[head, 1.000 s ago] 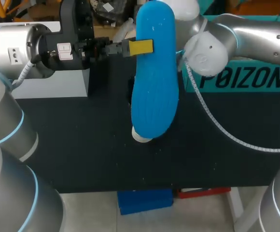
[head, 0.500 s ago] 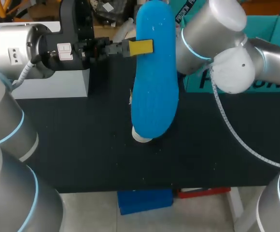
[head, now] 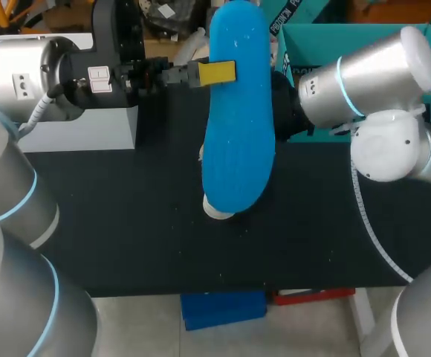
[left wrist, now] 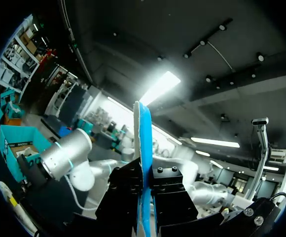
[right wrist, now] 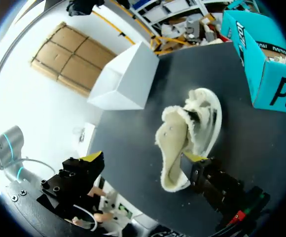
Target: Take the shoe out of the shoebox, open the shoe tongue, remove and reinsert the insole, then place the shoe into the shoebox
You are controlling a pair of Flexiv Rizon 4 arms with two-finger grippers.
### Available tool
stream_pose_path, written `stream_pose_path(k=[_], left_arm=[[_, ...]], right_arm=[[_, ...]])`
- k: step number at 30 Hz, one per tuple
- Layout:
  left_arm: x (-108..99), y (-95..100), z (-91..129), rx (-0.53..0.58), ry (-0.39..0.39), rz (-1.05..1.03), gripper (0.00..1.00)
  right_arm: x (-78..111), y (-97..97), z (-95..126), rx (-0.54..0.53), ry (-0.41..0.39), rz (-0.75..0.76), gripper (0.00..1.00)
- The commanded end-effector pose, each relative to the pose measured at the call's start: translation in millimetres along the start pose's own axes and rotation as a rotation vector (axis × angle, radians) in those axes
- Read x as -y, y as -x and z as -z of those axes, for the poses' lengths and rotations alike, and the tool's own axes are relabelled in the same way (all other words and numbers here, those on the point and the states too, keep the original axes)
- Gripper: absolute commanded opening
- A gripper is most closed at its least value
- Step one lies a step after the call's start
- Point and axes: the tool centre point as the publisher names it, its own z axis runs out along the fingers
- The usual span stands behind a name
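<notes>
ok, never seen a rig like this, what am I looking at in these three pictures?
Two robot arms at a black table. The head view looks down from above and behind; the other two come from cameras on each wrist. The left gripper is shut on a blue insole, held up near the head camera; its wrist view shows the insole edge-on. The right gripper is open, with a fluffy cream shoe on the table just ahead of it. A teal shoebox and a white box stand nearby.
</notes>
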Motion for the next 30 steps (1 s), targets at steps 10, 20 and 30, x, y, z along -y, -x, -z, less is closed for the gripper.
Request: stream_pose_path(k=[10, 20, 30], left_arm=[[-2, -0.3, 0, 0.002, -0.001, 0.000, 0.00], [-2, -0.3, 0, 0.002, -0.001, 0.000, 0.00], [-2, -0.3, 0, 0.002, -0.001, 0.000, 0.00]], right_arm=[[2.6, -0.6, 17, -0.438, 0.127, -0.073, 1.00], [0.1, 3.0, 27, -0.482, 0.107, -0.135, 1.00], [-8.9, 3.4, 34, -0.469, 0.052, -0.196, 1.00]])
